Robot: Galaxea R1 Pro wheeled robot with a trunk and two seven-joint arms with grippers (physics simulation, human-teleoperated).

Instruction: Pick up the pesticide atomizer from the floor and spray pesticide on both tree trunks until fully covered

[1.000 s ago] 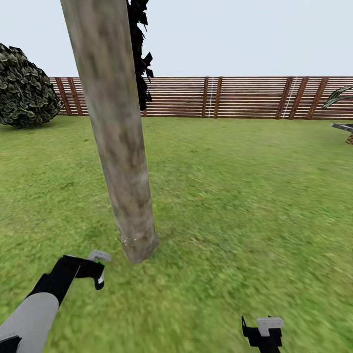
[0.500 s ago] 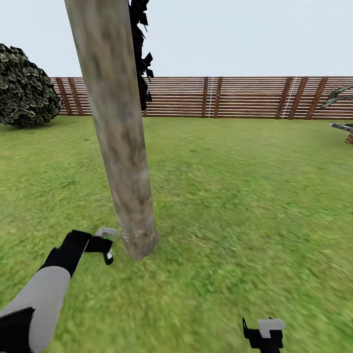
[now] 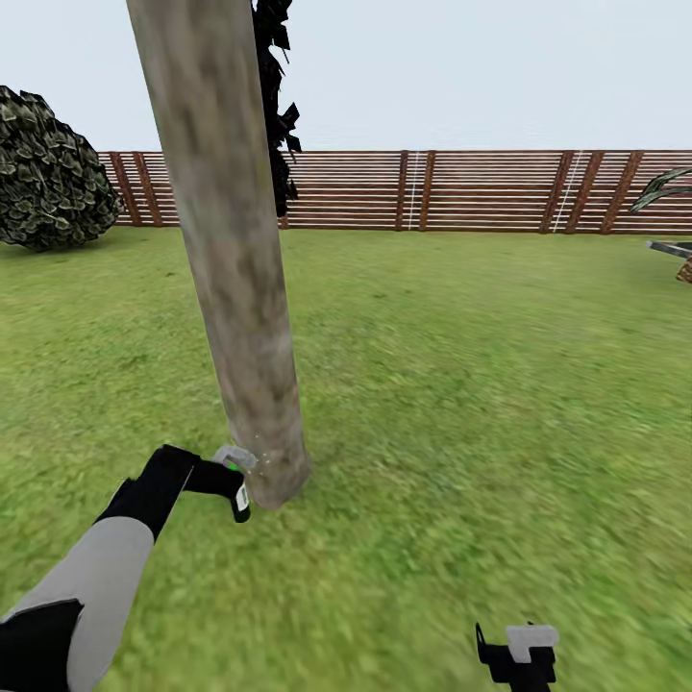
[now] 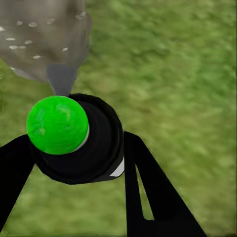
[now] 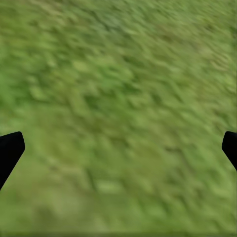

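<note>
The left pincer (image 3: 234, 478) reached low toward the foot of the tree trunk (image 3: 235, 269), pinching the pesticide atomizer (image 4: 81, 140) between its two black fingers (image 4: 148, 190). In the left wrist view the atomizer's dark round body sat snug between the fingers, its cap dot glowing bright green, and a grey cone fanned from its nozzle onto the trunk, where pale droplets speckled the bark. From the head view the atomizer looked to be just beside the base of the trunk, perhaps touching it, though the angle made that hard to settle. The trunk rose mottled tan and grey out of the lawn (image 3: 461, 404), leaning slightly in the frame, with a near-black cone-shaped tree (image 3: 274, 106) behind it. The right pincer (image 3: 514, 654) hung low over the grass, well apart from the trunk; its black fingertips stood at opposite edges of the right wrist view, spread wide with nothing between them. A round dark bush (image 3: 48, 173) sat by the brown slatted fence (image 3: 461, 189).
</note>
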